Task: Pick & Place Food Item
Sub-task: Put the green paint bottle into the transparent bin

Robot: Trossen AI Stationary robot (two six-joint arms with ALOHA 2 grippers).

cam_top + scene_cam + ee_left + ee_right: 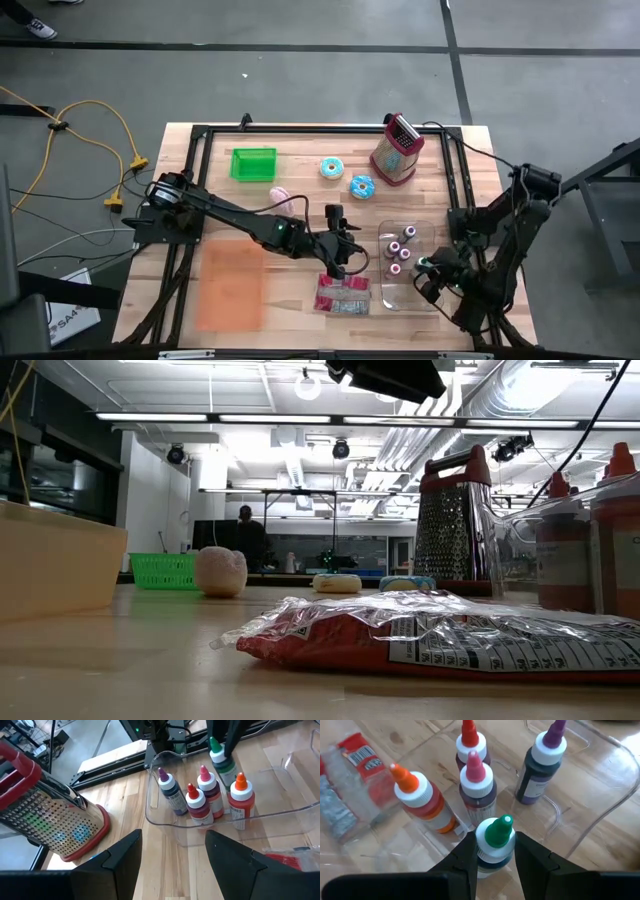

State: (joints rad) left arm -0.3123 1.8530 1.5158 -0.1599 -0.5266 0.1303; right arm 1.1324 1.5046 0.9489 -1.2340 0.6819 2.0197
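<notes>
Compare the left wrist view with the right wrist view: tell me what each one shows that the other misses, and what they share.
Only the left wrist view: the metal box grater with red trim, and the left gripper open over bare wood.

Only the right wrist view: more than the edge of the red snack packet.

Both: the right gripper shut on the green-capped bottle, the clear plastic tray holding small colour-capped bottles, and the red snack packet, only its edge in the left wrist view.

Left arm is reaching diagonally across to table centre, left gripper (345, 262) hanging with fingers (125, 857) standing apart, gripping nothing. Right arm is folding in from the right edge, right gripper (492, 851) clamping a green-capped bottle (495, 842).
</notes>
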